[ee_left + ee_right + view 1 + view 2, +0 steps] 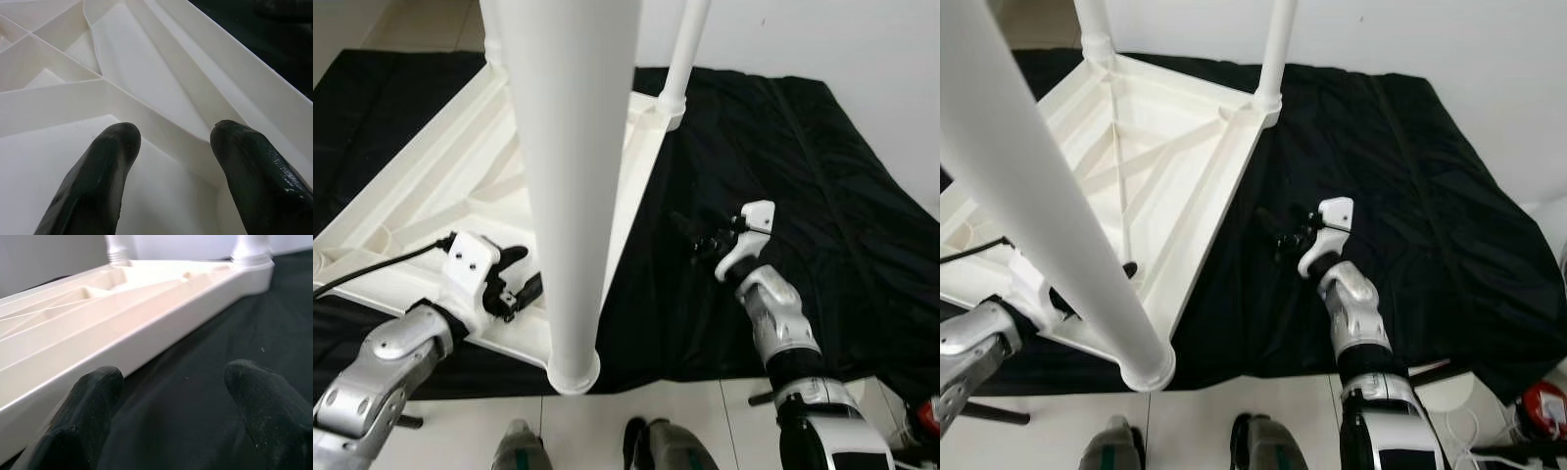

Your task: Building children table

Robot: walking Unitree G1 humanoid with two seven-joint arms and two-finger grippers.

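The nearest leg (570, 186) stands tall from the near corner of the upturned white tabletop (421, 186), and it is the likeliest trouble: if it is only pushed partway into its socket, a nudge from either arm could tip it or work it loose, and the whole frame could slide on the black cloth (822, 176) spread over the work table (656, 411). The left claw (514, 279) sits right beside that leg's base, over the ribbed underside of the tabletop, its two black fingers (105, 166) spread moderately with nothing between them, hovering just above the white plastic; whether a tip touches it I cannot tell. A careless closing there would only pinch a rib. The right claw (705, 238) is out over the cloth, just beside the tabletop's long edge, fingers parted wide and empty, so a forward push could shove the frame sideways. Farther back, two more legs (1276, 44) stand upright in the far corners, near the white wall (1449, 39)
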